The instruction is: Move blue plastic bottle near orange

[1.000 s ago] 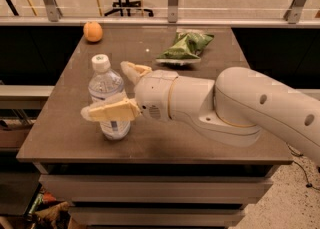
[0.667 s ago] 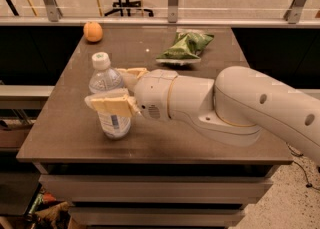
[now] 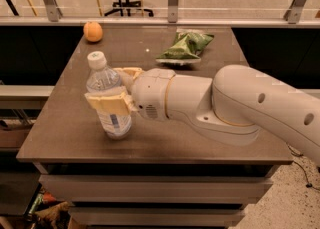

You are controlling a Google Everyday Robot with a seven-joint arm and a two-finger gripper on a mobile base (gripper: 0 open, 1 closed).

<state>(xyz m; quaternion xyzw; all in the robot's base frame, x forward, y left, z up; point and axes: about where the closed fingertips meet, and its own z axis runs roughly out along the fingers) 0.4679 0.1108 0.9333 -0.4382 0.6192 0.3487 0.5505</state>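
Since 1 second ago, the near finger of the gripper (image 3: 104,87) has drawn in against the blue plastic bottle (image 3: 111,118), narrowing the gap. The 2 tan fingers now clamp the clear bottle at mid-height, 1 in front and 1 behind. The bottle sits near the front left of the brown table (image 3: 65,133), leaning slightly with its white cap tipped left; its base seems to touch the tabletop, though that is hard to confirm. The orange (image 3: 93,31) lies well apart, at the far left corner. A green snack bag (image 3: 185,48) lies toward the far right. Risk: the thin, tilted bottle could slip or crumple in the grip, and a bump could roll the orange off the far edge.
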